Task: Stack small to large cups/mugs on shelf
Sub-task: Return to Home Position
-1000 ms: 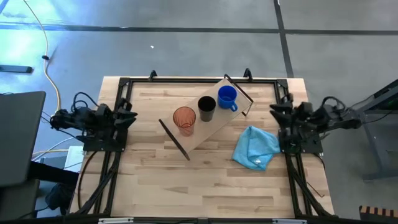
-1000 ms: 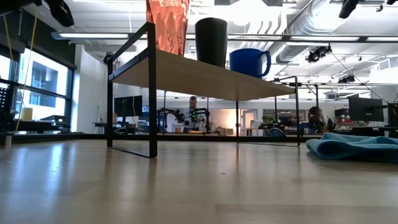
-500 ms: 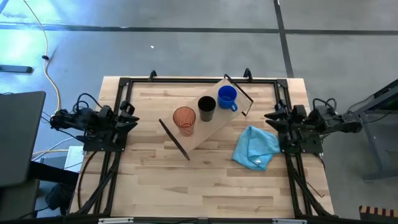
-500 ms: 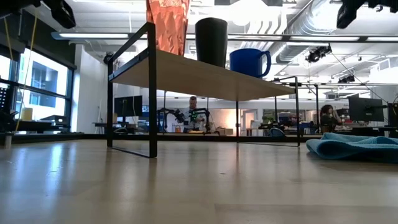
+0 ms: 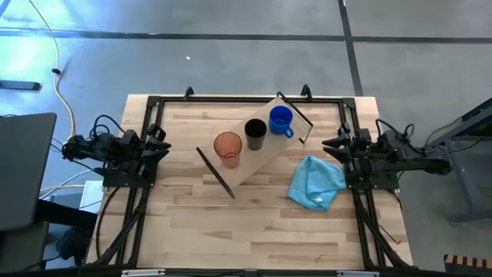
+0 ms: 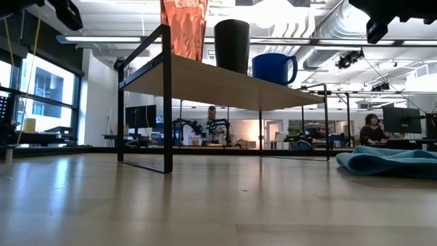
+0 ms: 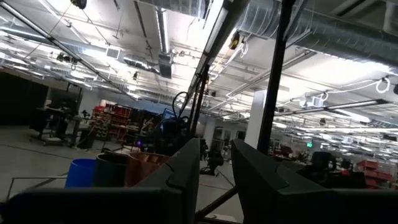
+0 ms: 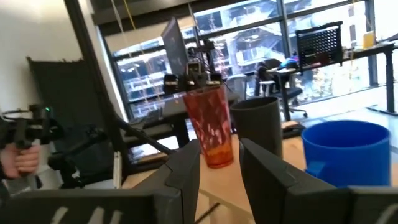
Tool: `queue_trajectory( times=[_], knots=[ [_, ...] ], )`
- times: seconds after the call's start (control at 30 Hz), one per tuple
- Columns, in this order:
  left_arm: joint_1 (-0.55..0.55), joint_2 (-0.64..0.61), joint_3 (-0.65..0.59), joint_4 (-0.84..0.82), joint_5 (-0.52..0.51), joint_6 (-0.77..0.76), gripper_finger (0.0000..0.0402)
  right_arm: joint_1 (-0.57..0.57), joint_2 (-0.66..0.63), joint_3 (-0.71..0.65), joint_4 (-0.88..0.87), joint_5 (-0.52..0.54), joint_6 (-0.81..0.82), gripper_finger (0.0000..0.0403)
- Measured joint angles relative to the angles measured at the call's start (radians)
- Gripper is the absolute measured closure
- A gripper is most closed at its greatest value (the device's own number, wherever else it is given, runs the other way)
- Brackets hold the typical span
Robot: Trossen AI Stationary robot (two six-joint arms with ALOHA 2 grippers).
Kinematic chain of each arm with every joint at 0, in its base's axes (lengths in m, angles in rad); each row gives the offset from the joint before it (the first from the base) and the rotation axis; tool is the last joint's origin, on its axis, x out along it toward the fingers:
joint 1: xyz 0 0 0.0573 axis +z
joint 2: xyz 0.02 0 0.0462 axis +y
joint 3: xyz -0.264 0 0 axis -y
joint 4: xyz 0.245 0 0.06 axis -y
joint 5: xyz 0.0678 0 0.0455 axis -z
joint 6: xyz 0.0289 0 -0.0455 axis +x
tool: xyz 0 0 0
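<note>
Three vessels stand in a row on the shelf (image 5: 255, 163): the orange tumbler (image 5: 227, 146) at one end, the black cup (image 5: 255, 132) at mid-shelf, and the blue mug (image 5: 281, 119) at the other end. The left gripper (image 5: 161, 143) and right gripper (image 5: 329, 145) hang well apart from the shelf, one on each side, with fingers parted and empty. The thin tumbler looks light, rippled and easily tipped, so it is best pinched across its wall. The mug seems heavier and rigid, and could be taken by its rim or handle.
</note>
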Motion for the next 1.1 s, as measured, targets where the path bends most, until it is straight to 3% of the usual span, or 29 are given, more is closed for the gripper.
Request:
queue_trajectory(
  times=[0.13,0.33,0.43,0.73,1.1],
  knots=[
    [0.000,0.000,0.000,-0.002,-0.003,0.000,0.0318,-0.015,-0.009,-0.039,0.033,0.023,-0.008,0.0299],
    [0.000,0.000,0.000,-0.004,0.015,-0.027,0.0318,-0.021,-0.100,-0.292,0.353,0.025,0.043,0.0299],
    [0.000,0.000,0.000,-0.010,0.020,-0.044,0.0318,-0.021,-0.119,-0.329,0.418,0.020,0.044,0.0299],
    [0.000,0.000,0.000,-0.077,-0.019,-0.098,0.0318,-0.021,-0.113,-0.334,0.432,0.041,-0.009,0.0299],
    [0.000,0.000,0.000,-0.158,0.011,-0.095,0.0318,-0.021,-0.112,-0.335,0.358,0.103,-0.004,0.0299]
  ],
)
